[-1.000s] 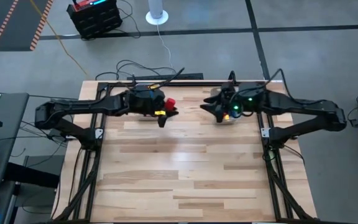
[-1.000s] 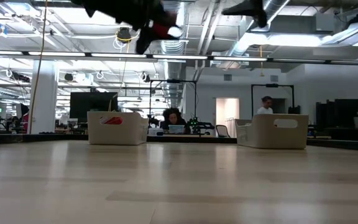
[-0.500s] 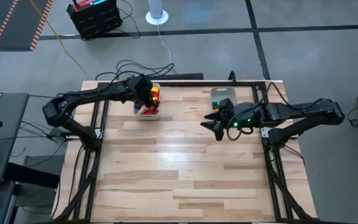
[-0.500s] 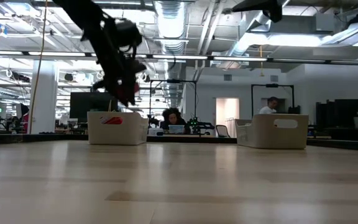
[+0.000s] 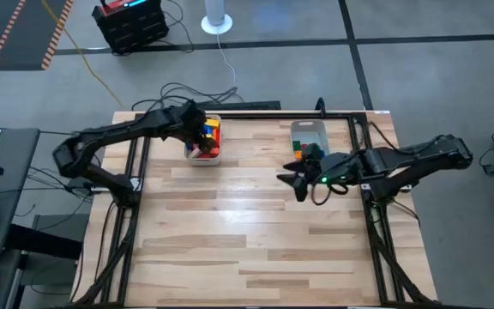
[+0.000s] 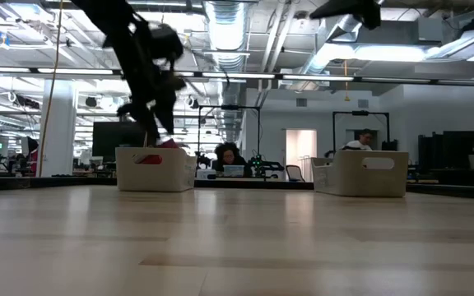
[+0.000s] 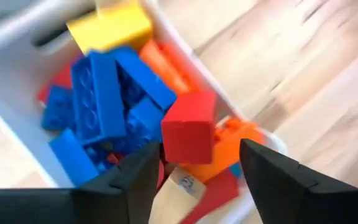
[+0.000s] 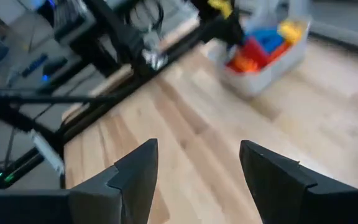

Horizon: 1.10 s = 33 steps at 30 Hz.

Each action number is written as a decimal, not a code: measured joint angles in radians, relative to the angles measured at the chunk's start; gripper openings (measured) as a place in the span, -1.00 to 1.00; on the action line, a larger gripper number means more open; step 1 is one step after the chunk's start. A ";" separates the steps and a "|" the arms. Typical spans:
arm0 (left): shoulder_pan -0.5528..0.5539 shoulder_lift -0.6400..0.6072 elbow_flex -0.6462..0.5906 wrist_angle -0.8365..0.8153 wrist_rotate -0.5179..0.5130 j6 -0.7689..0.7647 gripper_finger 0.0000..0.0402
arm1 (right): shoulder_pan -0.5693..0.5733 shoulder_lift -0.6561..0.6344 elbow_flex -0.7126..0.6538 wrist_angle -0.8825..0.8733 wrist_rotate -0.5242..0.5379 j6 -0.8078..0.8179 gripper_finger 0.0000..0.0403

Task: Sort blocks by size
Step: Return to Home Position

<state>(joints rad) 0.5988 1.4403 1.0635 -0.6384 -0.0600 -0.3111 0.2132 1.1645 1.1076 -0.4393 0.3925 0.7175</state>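
My left gripper (image 5: 202, 136) (image 7: 201, 146) points down over the left clear bin (image 5: 204, 161) (image 6: 155, 168), open. A red block (image 7: 188, 127) sits just beyond its fingers, free of both, on top of the heap of blue, orange, yellow and tan blocks (image 7: 107, 102) in that bin. My right gripper (image 5: 292, 180) (image 8: 197, 149) hangs open over bare table, toward the near edge from the right bin (image 5: 309, 129) (image 6: 360, 173). That bin holds green and blue blocks (image 5: 303, 148).
Both bins stand at the table's far edge, left and right of the middle. The wooden table top (image 5: 256, 240) stretches from them to the near edge. A black frame rail (image 5: 256, 114) runs along the far edge. People sit in the room behind.
My left gripper has swung from the far middle of the table toward the left bin, sunk and tipped steeply down, and let go of the red block, which now lies in the bin. My right gripper has drawn away from the right bin toward the near edge.
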 joint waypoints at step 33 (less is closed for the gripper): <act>-0.596 -0.831 -0.654 0.477 -0.179 -0.283 0.10 | -0.026 -0.899 -0.719 0.218 0.081 0.114 -0.33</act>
<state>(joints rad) 0.0025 0.6097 0.4098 -0.1614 -0.2390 -0.5939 0.1875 0.2656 0.3890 -0.2218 0.4738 0.8311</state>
